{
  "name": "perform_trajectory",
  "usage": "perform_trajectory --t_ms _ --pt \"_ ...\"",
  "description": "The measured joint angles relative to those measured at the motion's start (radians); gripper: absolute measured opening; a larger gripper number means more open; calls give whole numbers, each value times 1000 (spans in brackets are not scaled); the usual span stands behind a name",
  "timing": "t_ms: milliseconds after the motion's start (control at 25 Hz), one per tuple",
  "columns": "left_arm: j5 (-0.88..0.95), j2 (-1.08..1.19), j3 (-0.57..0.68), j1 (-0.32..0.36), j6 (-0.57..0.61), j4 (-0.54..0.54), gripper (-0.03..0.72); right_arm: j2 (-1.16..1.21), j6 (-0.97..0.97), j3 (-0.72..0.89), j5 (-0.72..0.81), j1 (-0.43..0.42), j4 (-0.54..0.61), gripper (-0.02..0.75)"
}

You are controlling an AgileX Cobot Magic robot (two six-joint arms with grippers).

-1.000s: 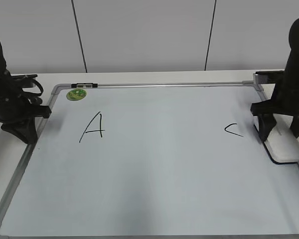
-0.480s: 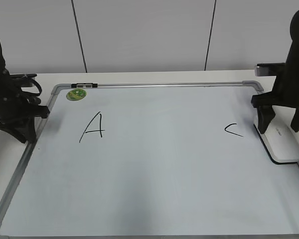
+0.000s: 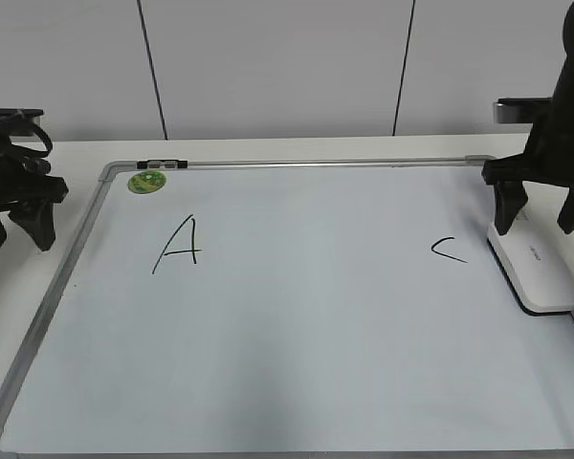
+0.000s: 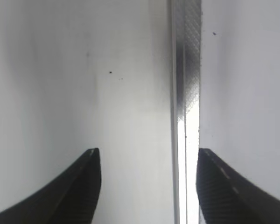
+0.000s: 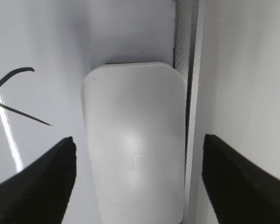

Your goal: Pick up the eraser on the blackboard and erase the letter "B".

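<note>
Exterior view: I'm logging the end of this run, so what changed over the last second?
The right claw rose off the white rounded plastic eraser, leaving it flat at the right frame of the white dry-erase blackboard. The left claw lifted and drew back left, empty. The black "A", "C" and green sticker stayed.

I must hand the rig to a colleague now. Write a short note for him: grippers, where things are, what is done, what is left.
Left gripper: open, empty, above the left frame of the blackboard.
Right gripper: open, empty, above the eraser, not touching it.
The eraser lies flat on the board at its right frame, beside the "C".
The "A" is at the left, below the green sticker.
Done: no "B" shows on the board, so the erasing looks finished and the eraser is put down.
Left: probably nothing; check the middle for marker traces.
</note>
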Motion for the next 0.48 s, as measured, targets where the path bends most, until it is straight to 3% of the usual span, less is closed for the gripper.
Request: perform_trajectory --t_ms 480 --pt "166 -17 0 0 -4 -11 498 -33 37 0 5 0 46 587"
